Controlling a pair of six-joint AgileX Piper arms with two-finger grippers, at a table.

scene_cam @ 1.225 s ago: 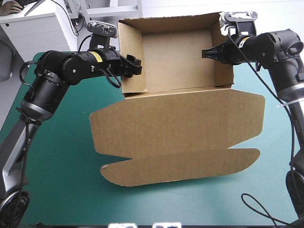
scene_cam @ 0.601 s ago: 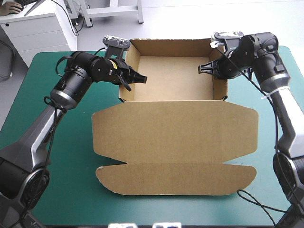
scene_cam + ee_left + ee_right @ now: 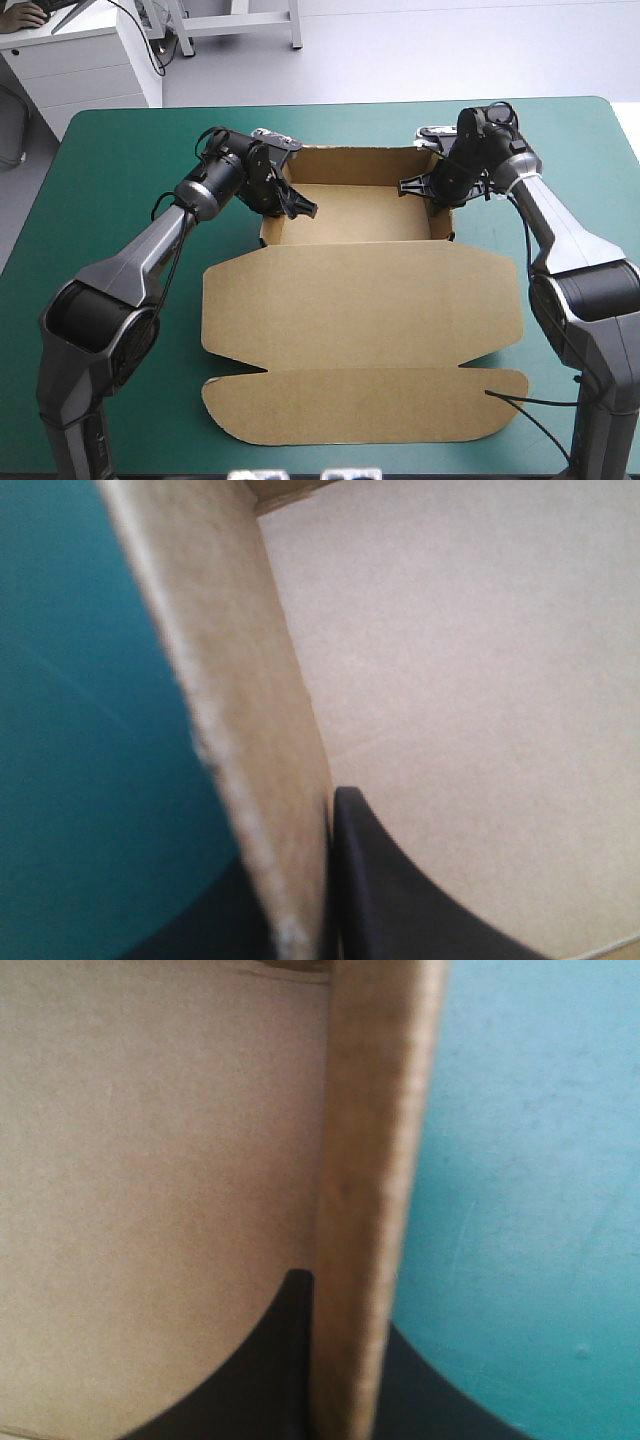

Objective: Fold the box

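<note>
The brown box point(image 3: 360, 300) lies mid-frame on the teal-green bench point(image 3: 90, 180), long axis left-right, tray uppermost and lid flat below, directly between the arms: the left end effector point(image 3: 300, 208) pinches its left side wall, the right end effector point(image 3: 408, 186) its right.

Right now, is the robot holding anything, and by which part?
Yes, the box. The left gripper pinches its left side wall and the right gripper its right side wall, each with one finger inside and one outside.
</note>
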